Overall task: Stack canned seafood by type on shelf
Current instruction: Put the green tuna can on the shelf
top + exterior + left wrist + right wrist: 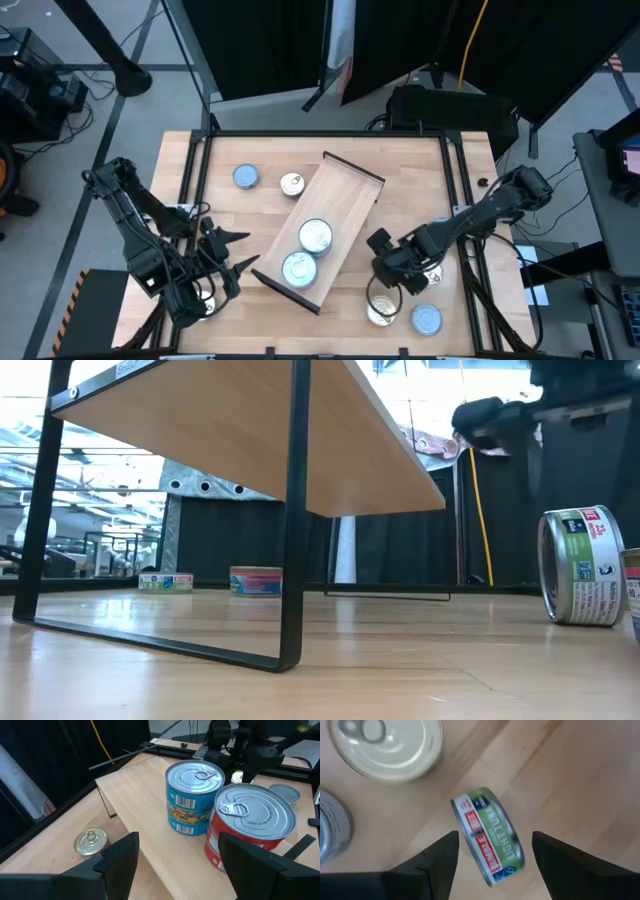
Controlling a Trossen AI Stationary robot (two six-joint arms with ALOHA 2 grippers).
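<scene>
You've got two stacks on the shelf (345, 200) so far, both grippers spread w/ nothing held, right gripper (492, 857) over a green-label tin (490, 837) on edge near the tabletop's front-right corner, loose tins left.

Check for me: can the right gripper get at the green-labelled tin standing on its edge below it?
Probably yes. The right gripper hangs open right over the green-labelled tin, fingers either side, nothing between. The pale-topped tin lies clear beside it, though a tin on edge may roll.

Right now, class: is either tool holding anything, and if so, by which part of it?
Nothing is held. The right tool stands open above a green-labelled tin lying on its edge on the table, touching nothing. The left tool is open and empty, facing the stacked tins on the shelf.
</scene>
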